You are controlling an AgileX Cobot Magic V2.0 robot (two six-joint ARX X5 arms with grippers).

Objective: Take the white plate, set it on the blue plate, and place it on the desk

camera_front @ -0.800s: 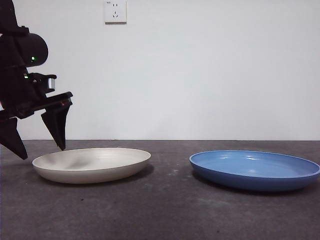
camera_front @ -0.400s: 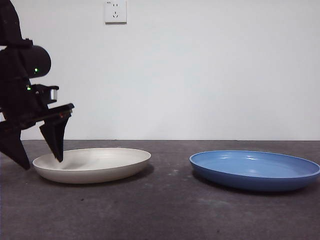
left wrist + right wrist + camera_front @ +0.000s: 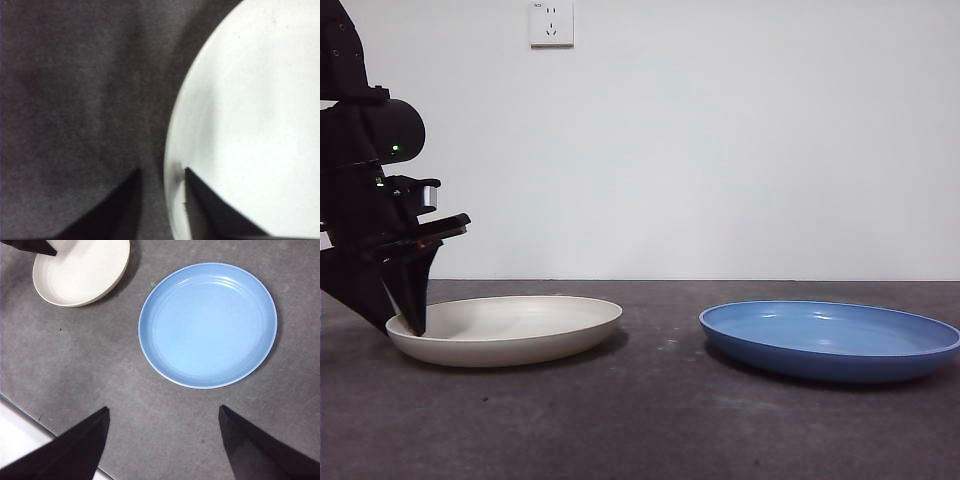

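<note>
Left tool (image 3: 161, 172) jaws apart, straddling white plate (image 3: 250, 125) rim; one jaw inside plate, other over grey bench (image 3: 75, 100).

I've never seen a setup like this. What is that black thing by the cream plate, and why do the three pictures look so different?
It is a robot with two arms, each ending in a two-jawed pincer. One picture looks level across the desk; the other two come from cameras on the wrists. The left pincer has its jaws open astride the rim of the white plate, one jaw inside, one outside; nothing is lifted yet. The right pincer hangs open, high above the blue plate, which lies apart from the white one. Behind is a white wall with a socket.
</note>
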